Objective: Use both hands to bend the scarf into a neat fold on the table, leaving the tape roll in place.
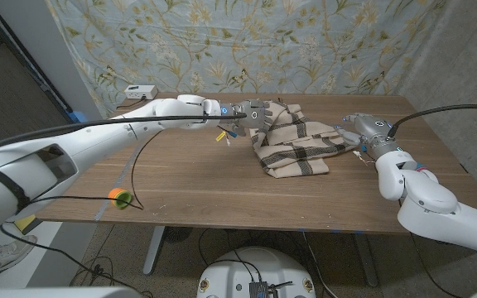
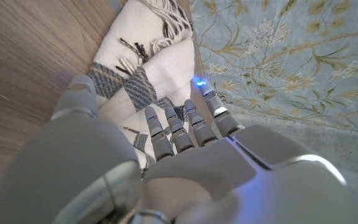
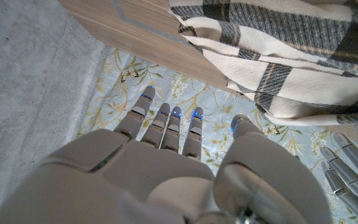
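Scarf (image 1: 292, 141), cream woven wool w/ dark grey-brown plaid stripes and fringed ends, lies bunched in a rough fold at table centre-right, far half. Brown wood-grain table (image 1: 189, 178) carries it; largest thing in view. Left hand (image 1: 253, 116), grey w/ black finger segments, sits at scarf's left far edge, fingers (image 2: 166, 127) held above the cloth; not gripping it. Right hand (image 1: 363, 131) at scarf's right edge, fingers spread apart, nothing clearly held. Small orange-and-green tape roll (image 1: 122, 198) near left front edge, well apart from scarf. No readable writing.
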{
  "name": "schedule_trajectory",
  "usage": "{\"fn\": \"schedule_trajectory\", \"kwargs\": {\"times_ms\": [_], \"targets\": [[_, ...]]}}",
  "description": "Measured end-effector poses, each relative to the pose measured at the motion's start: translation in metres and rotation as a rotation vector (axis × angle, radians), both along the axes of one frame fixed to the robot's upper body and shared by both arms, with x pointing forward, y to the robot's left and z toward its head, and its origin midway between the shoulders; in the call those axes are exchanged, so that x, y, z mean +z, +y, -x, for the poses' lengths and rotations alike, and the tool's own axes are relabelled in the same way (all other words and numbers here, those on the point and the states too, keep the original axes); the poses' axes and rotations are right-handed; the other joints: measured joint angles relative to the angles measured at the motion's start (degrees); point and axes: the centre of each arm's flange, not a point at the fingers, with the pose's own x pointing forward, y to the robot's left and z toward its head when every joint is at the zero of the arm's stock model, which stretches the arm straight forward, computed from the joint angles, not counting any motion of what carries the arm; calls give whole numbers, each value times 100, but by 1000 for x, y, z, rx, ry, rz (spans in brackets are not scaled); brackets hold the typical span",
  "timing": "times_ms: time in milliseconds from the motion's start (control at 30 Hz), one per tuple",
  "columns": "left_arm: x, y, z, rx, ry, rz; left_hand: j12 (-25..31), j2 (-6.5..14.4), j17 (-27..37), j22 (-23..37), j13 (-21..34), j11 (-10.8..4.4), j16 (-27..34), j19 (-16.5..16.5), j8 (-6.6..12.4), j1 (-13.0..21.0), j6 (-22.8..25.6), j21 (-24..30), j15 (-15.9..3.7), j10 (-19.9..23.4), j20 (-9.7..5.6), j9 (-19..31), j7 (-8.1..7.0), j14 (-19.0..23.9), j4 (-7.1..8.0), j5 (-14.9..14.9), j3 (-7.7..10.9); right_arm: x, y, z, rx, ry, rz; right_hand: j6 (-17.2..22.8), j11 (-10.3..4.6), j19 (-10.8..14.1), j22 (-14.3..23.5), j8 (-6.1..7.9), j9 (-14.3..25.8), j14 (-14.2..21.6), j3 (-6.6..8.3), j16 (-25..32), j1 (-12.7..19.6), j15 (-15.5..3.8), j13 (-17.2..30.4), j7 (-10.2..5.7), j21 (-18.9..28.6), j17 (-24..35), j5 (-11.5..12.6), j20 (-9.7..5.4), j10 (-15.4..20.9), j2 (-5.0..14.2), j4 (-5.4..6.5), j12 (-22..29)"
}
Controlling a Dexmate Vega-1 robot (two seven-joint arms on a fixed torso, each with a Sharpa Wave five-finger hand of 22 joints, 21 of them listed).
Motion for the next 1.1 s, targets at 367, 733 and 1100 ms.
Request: {"fn": "schedule_trajectory", "kwargs": {"times_ms": [367, 733, 1100], "targets": [[-14, -3, -12, -31, 25, -37, 139, 338, -27, 0, -28, -66, 82, 217, 382, 474, 1248, 0, -4, 460, -216, 64, 1, 351, 40, 166, 77, 2, -6, -6, 0, 3, -2, 52, 0, 0, 0, 0, 0, 0, 25, 0, 0, 0, 0, 11, 0, 1, 0, 0, 0, 0, -25, 0], [-20, -2, -22, -97, 12, -33, -53, 230, 30, -1, -15, -81, 25, 376, 13, 708, 1131, -165, -17, 505, -312, 6, 1, 490, 276, 269, -376, 4, -6, -11, 5, 5, 0, 52, 0, 1, 0, 0, 0, 0, 31, 0, 0, 0, 0, 11, 0, 1, 0, -1, -1, 0, -31, 0], [-19, -1, -26, -118, 18, -27, -96, -106, 26, 28, 16, 41, 10, 191, -245, 164, -649, -338, -4, -146, -68, -41, 31, 162, 523, 209, -967, 4, -6, -14, 6, 11, -1, 51, -21, 30, 0, 0, 0, -1, 71, 21, 0, 0, 0, 11, -22, 1, 0, -30, 21, 0, -72, 0]]}}
